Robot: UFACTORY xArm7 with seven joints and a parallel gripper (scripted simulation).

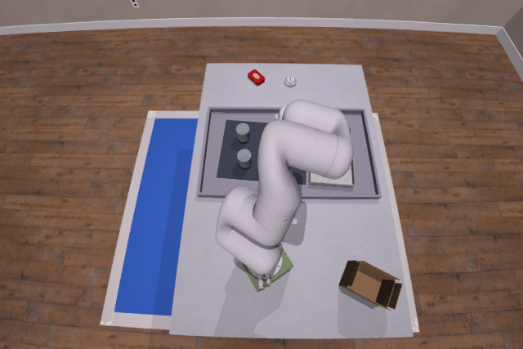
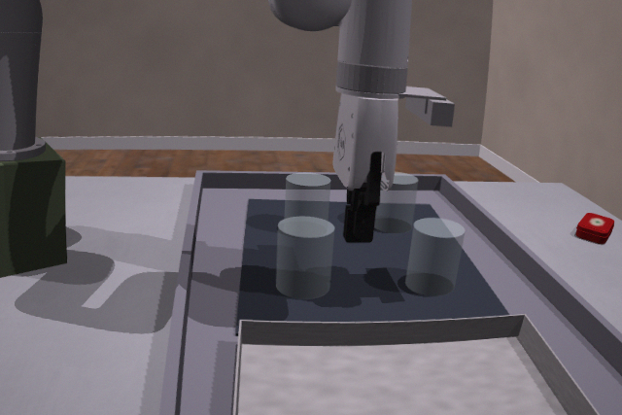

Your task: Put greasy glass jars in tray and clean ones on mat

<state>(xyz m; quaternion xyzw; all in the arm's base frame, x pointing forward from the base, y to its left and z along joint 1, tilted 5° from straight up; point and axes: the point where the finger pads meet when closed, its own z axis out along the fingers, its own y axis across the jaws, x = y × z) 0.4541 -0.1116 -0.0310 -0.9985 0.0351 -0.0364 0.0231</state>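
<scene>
Several clear glass jars stand upright on the dark drying mat (image 2: 366, 259). In the exterior view two stand near, one at the left (image 2: 304, 257) and one at the right (image 2: 434, 256), and two stand far, one at the left (image 2: 307, 196) and one at the right (image 2: 398, 201). The top view shows only two jars (image 1: 243, 131) (image 1: 243, 158); the arm hides the others. My gripper (image 2: 359, 234) is shut and empty. It hangs low over the mat between the two far jars, closer to the right one. The white tray (image 2: 392, 370) lies beside the mat and holds nothing.
Mat and tray sit inside a grey rimmed basin. A red box (image 1: 256, 76) and a small white object (image 1: 290, 81) lie behind it. An open cardboard box (image 1: 370, 284) lies at the front right. A blue sheet (image 1: 156, 214) runs along the left.
</scene>
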